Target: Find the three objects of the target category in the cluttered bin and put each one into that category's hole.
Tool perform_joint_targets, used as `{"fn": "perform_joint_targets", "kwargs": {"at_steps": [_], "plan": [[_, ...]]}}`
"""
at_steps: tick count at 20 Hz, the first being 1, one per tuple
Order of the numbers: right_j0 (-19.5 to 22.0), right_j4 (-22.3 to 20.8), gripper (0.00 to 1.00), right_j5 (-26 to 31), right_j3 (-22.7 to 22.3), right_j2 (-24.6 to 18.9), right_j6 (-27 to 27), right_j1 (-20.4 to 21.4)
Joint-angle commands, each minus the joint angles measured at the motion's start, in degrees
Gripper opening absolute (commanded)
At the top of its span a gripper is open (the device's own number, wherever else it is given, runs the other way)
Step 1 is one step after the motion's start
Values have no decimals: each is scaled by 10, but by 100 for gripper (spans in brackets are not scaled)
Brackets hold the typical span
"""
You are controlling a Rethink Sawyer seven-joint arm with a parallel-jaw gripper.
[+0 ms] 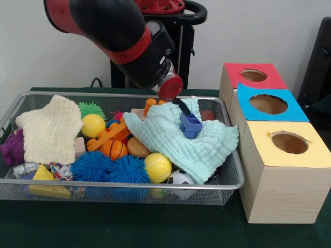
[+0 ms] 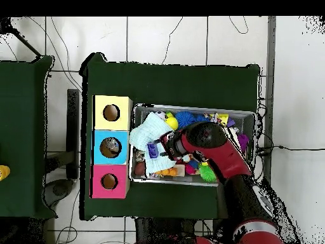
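The wire mesh bin (image 1: 129, 184) holds mixed toys and two cloths; it also shows in the overhead view (image 2: 190, 107). No water bottle shows clearly. A small pale, clear-looking thing (image 1: 23, 169) lies at the bin's front left, and I cannot tell whether it is a bottle. My gripper (image 1: 190, 125) with a blue toy block next to its fingers is down on a mint green cloth (image 1: 191, 147) at the bin's right end, which drapes over the rim. It shows in the overhead view (image 2: 152, 150) on the cloth (image 2: 146, 133).
Three wooden boxes stand right of the bin, with holes in a red top (image 1: 253, 75), a blue top (image 1: 268, 104) and a yellow top (image 1: 289, 142). A cream cloth (image 1: 49, 132), blue spiky balls (image 1: 93, 166), yellow balls (image 1: 158, 167) and a small basketball (image 1: 115, 150) fill the bin.
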State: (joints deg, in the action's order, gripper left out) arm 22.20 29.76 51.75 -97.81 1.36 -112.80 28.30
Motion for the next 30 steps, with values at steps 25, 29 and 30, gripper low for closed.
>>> {"fn": "perform_joint_targets", "kwargs": {"at_steps": [25,29,30], "plan": [[-38,-201,100,-166,161,117,-66,-39],[-28,-219,100,-166,178,129,-50,-47],[-25,-223,100,-167,181,132,-47,-49]]}}
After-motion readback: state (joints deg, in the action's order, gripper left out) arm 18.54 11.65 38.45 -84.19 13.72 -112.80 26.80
